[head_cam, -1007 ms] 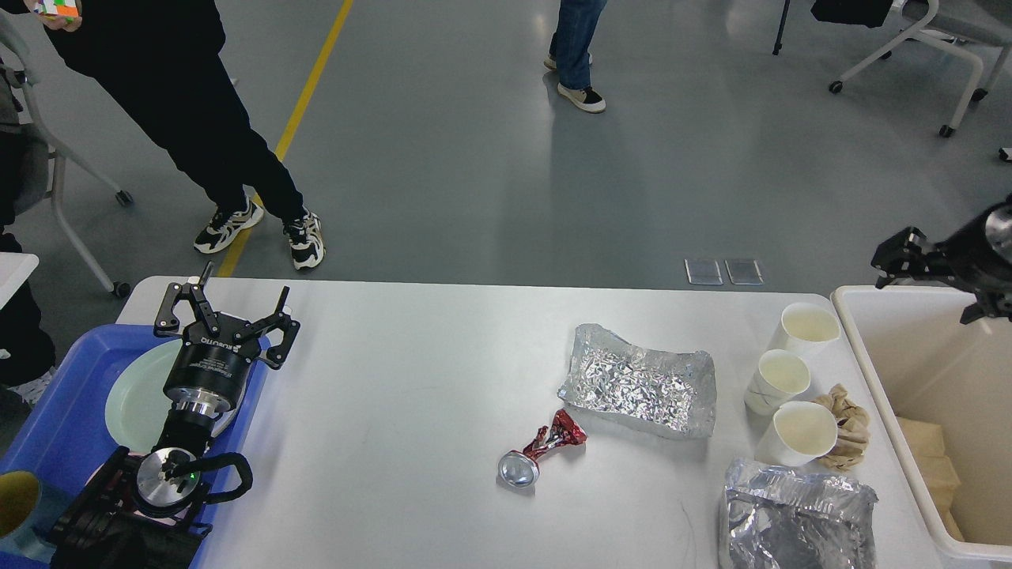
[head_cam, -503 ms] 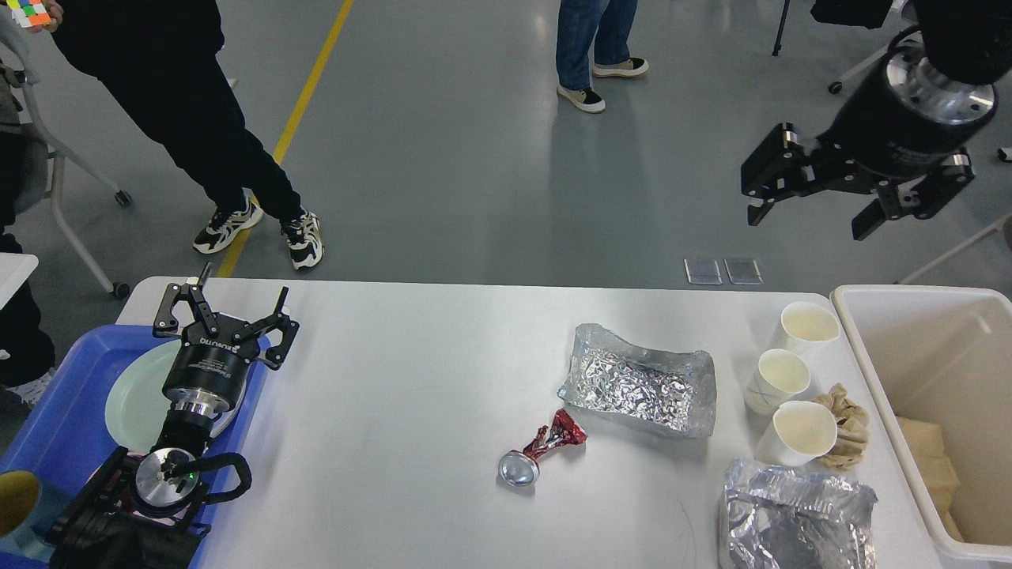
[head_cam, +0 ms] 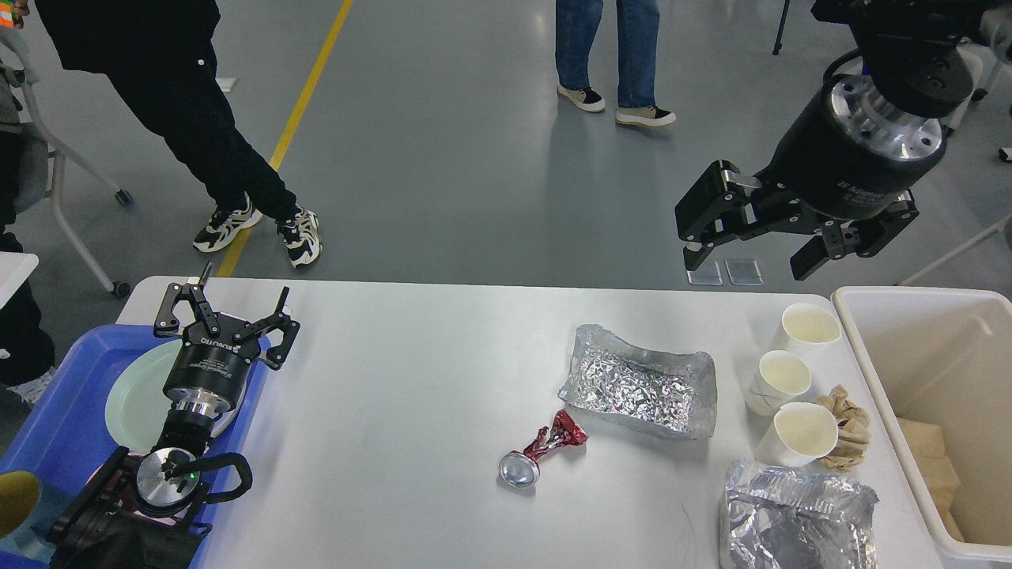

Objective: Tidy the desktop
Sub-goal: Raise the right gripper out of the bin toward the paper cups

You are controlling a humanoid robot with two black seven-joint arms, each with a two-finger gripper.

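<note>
At nine o'clock from the middle of my view, the blue tray overhangs the left end of the counter, which fills the lower half of the picture. A pale green plate lies in the tray, partly hidden by my left arm. My left hand hovers over the tray's far edge with its fingers spread wide and nothing between them.

Toward the middle, at about six o'clock, lies a crushed red can, its silver base turned up. Just past it at two o'clock sits a crumpled foil tray. Another foil tray lies at the near right edge.

Three white paper cups stand in a row at the right end, with a wad of brown paper touching the nearest one. The cream bin stands beyond the counter's right end.

My right hand hangs above the floor between two and three o'clock, beyond the cups, fingers apart and empty. Two people stand on the floor behind.
</note>
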